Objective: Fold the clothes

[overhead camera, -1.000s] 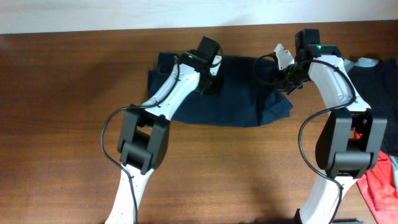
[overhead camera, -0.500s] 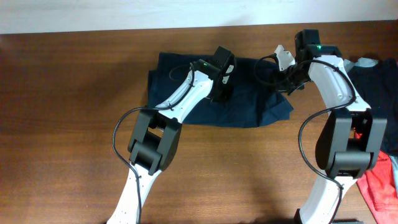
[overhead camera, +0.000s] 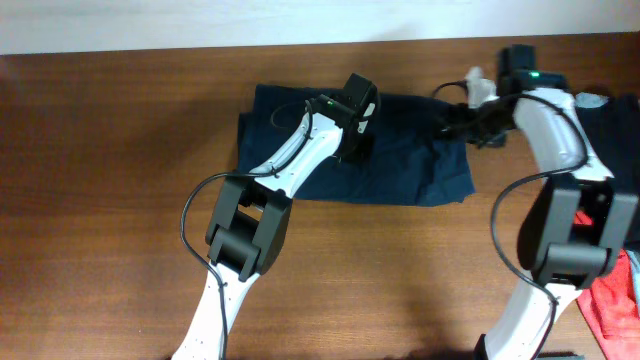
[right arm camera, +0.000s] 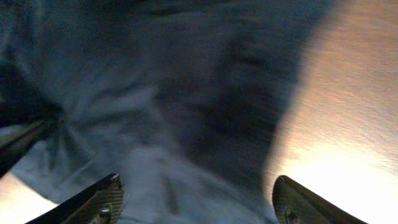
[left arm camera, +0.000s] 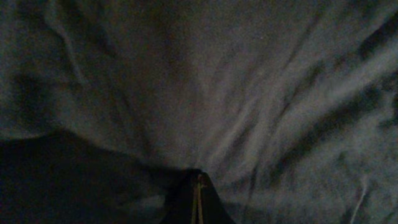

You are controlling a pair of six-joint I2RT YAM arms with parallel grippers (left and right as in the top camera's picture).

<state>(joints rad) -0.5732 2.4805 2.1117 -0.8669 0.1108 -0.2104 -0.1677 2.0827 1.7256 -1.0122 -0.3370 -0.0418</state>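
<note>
- The brown wooden surface [overhead camera: 120, 200] is the biggest thing here, and everything sits on it.
- The dark blue shorts [overhead camera: 400, 175] lie spread out near the far edge of the surface, about in the middle, between the two arms.
- The left arm [overhead camera: 290, 160] reaches over the shorts from the front, and the right arm [overhead camera: 550, 130] bends in from the right side.
- A heap of other clothes [overhead camera: 612, 120] sits at the right edge, near the shorts, and a red cloth [overhead camera: 612, 300] lies by the front right corner.
- The left jaws are pressed together, low on the middle of the shorts. That wrist view is dark, but the creases all run to the tip, so they seem to press down on the cloth.
- The right jaws stand wide apart over the right end of the shorts and hold nothing. Bare wood shows beside the cloth there.
- The shorts look mostly flat, so I think the folding is at an early step.
- Next, the right jaws need to go down onto the right edge and close on it. Then that side can be lifted over. The left jaws should hold firm so the cloth does not slide.
</note>
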